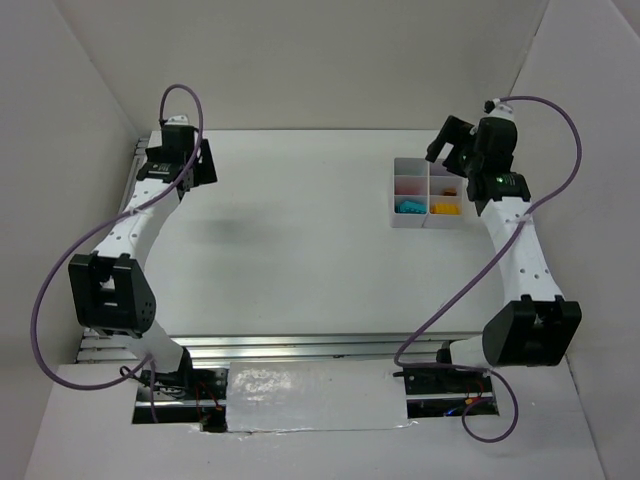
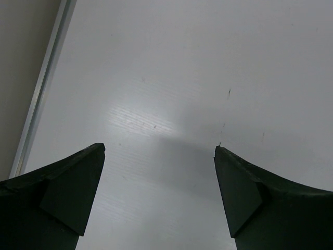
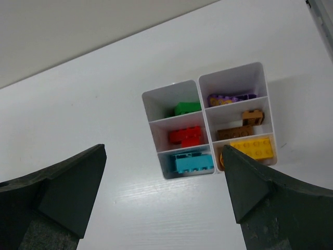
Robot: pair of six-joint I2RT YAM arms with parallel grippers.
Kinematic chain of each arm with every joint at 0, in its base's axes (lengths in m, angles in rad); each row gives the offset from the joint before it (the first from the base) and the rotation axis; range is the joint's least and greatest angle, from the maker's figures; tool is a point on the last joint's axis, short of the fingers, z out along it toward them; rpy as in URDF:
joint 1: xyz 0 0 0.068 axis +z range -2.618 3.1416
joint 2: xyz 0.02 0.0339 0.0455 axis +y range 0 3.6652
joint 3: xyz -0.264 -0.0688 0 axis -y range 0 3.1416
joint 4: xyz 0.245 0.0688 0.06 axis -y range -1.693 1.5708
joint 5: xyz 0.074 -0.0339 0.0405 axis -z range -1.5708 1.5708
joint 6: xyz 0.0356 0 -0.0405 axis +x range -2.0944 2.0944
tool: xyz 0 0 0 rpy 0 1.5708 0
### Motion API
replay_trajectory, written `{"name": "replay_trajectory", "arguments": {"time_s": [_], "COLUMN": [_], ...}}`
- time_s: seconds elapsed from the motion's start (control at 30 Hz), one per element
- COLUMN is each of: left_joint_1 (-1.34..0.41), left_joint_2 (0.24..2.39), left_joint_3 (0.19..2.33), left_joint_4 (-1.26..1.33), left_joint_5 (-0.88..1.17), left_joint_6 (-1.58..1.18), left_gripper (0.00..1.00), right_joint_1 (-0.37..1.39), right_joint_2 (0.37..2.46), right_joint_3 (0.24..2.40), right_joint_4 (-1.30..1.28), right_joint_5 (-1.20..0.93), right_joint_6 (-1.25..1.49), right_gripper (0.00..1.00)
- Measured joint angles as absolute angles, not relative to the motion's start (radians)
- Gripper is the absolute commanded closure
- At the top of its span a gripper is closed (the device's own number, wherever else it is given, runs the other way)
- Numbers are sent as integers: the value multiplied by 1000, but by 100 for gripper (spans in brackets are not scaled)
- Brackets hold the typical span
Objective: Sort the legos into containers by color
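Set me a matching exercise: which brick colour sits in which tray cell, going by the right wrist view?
Cells of the tray, placed as the right wrist view shows them.

Bricks:
1. green brick
2. red brick
3. cyan brick
4. purple brick

Cells:
a. picture-left column, bottom cell
b. picture-right column, top cell
c. picture-left column, top cell
d. picture-left column, middle cell

Pairs: 1-c, 2-d, 3-a, 4-b.

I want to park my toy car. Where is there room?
The bare middle of the table, between the left gripper and the tray, is free. Crowded: the tray, holding legos, right gripper close by.
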State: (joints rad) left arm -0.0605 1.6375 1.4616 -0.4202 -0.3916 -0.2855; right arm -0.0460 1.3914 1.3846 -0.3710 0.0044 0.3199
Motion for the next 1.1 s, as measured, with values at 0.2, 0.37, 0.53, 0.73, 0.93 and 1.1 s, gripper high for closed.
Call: {"name": "replay_trajectory", "arguments": {"time_s": [0.2, 0.37, 0.53, 0.73, 0.93, 1.1], "left_joint_1": [-62, -62, -62, -70, -75, -76], "left_joint_2": [1557, 1496, 1446, 1290, 1050, 926], "left_joint_3": [1438, 1440, 1439, 1335, 1216, 1158], "left_joint_4": [-492, -525, -579, -592, -617, -683], "left_joint_5": [-371, -354, -320, -316, -313, -332], "left_joint_6": [-270, -297, -344, -379, -424, -421], "left_gripper": [0, 1, 1, 0, 0, 0], "right_joint_1": [-39, -37, -23, 59, 81, 81], "right_joint_2": [1335, 1300, 1251, 1120, 898, 815], "right_joint_3": [1365, 1365, 1367, 1368, 1312, 1279], "right_joint_4": [-440, -522, -612, -675, -654, -651], "right_joint_5": [-36, -97, -134, -136, -177, -180], "right_joint_6": [322, 344, 355, 377, 392, 400], "right_gripper": [0, 0, 0, 0, 0, 0]}}
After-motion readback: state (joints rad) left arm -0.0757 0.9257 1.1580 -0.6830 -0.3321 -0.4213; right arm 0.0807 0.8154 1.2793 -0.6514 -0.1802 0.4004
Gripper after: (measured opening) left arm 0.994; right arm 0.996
